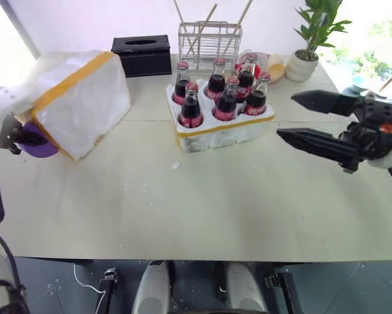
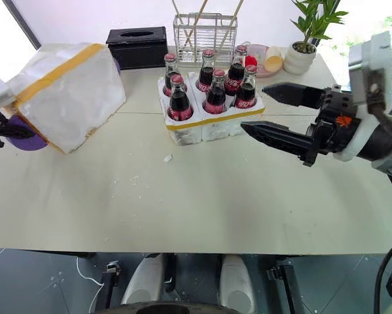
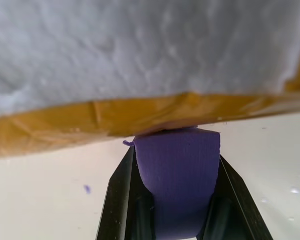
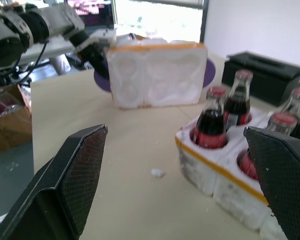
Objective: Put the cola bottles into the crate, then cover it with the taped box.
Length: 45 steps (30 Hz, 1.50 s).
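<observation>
A pale tabletop (image 1: 202, 196) carries the crate (image 1: 220, 128) near its middle, with the taped box (image 1: 78, 101) well apart toward the left edge, held tilted in the left gripper. Along the far edge stand a black tissue box (image 1: 142, 53), a wire rack (image 1: 210, 44) and a potted plant (image 1: 308, 49). White crumbs (image 1: 175, 166) lie scattered in front of the crate

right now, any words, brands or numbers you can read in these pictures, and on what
None reads clearly.
Red labels on the small glass cola bottles in the low white styrofoam crate: white script lettering, too small and blurred to spell out.
Large white styrofoam box with yellow tape bands: no print on the faces that show.
Black tissue box: no lettering visible.
</observation>
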Each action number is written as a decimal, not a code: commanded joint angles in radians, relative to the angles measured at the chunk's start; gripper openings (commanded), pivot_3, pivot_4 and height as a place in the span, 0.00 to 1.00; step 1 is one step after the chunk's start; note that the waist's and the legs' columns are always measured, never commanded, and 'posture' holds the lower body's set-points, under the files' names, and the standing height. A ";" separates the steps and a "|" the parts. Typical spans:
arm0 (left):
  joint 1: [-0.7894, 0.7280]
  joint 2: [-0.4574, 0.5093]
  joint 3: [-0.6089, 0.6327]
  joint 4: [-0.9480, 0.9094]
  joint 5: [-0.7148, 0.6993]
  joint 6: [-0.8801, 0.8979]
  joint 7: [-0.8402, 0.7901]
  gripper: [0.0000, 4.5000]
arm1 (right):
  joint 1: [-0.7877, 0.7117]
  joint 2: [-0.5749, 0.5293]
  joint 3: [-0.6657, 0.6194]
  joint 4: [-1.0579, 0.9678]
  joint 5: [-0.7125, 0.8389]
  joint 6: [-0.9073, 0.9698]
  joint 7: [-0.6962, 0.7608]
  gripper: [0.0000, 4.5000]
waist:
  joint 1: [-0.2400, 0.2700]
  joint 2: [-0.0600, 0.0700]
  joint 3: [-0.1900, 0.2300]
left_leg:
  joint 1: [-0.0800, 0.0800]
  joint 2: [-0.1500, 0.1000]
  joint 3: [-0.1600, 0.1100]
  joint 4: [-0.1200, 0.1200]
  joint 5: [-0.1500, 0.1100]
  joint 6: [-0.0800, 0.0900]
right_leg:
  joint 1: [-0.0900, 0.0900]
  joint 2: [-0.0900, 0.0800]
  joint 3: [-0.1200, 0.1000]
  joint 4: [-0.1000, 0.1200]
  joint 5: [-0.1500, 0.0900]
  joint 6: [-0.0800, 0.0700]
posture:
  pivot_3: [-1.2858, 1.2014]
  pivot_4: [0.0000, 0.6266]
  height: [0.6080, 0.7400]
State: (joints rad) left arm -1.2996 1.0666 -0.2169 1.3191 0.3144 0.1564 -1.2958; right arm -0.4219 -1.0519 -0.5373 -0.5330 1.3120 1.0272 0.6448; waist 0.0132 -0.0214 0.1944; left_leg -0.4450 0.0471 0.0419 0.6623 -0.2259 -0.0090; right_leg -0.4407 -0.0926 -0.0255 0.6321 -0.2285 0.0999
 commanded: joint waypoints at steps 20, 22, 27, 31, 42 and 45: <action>0.167 -0.280 -0.061 -1.060 0.256 -0.100 0.542 0.07 | 0.107 0.026 0.010 0.014 -0.139 -0.105 0.006 1.00 | -0.003 -0.001 -0.001 | 0.002 0.000 -0.001 0.004 0.000 0.000 | 0.004 0.002 0.002 0.000 0.002 0.003 | 0.52 0.24 1.00; 0.172 -0.291 -0.085 -1.106 0.292 -0.050 0.509 0.07 | 0.119 0.034 0.003 0.008 -0.135 -0.105 -0.005 1.00 | -0.002 -0.001 -0.001 | 0.003 0.000 -0.001 0.003 0.000 0.000 | 0.004 0.004 0.004 0.000 0.002 0.003 | 0.52 0.24 1.00; 0.157 -0.300 -0.137 -1.196 0.371 -0.017 0.435 0.07 | 0.140 0.066 -0.003 -0.010 -0.131 -0.109 -0.045 1.00 | 0.001 -0.001 -0.001 | 0.003 0.001 -0.002 0.004 0.000 0.000 | 0.005 0.005 0.004 0.000 0.002 0.002 | 0.52 0.24 1.00; 0.133 -0.276 -0.135 -1.284 0.411 -0.016 0.365 0.07 | 0.151 0.087 -0.009 -0.014 -0.131 -0.113 -0.068 1.00 | 0.002 -0.001 -0.001 | 0.003 0.001 -0.002 0.005 0.000 0.000 | 0.006 0.005 0.004 -0.001 0.002 0.002 | 0.52 0.24 1.00; 0.061 -0.314 -0.144 -1.223 0.455 -0.058 0.355 0.07 | 0.147 0.130 0.020 -0.010 -0.153 -0.143 -0.109 1.00 | 0.000 -0.001 -0.001 | 0.003 0.001 -0.003 0.005 0.000 0.000 | 0.006 0.005 0.004 0.000 0.002 0.002 | 0.52 0.24 1.00; 0.084 -0.305 -0.162 -1.219 0.468 -0.081 0.340 0.07 | 0.134 0.133 0.019 0.004 -0.146 -0.147 -0.119 1.00 | -0.001 -0.001 -0.001 | 0.003 0.001 -0.003 0.005 0.000 0.000 | 0.006 0.005 0.004 -0.001 0.002 0.002 | 0.52 0.24 1.00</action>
State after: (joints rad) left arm -1.1998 0.7536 -0.3757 0.1087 0.7630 0.0923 -0.9525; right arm -0.2670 -0.9221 -0.5056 -0.5244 1.1580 0.9066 0.5318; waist 0.0123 -0.0224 0.1936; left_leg -0.4418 0.0478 0.0393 0.6669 -0.2259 -0.0087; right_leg -0.4345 -0.0874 -0.0212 0.6316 -0.2265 0.1023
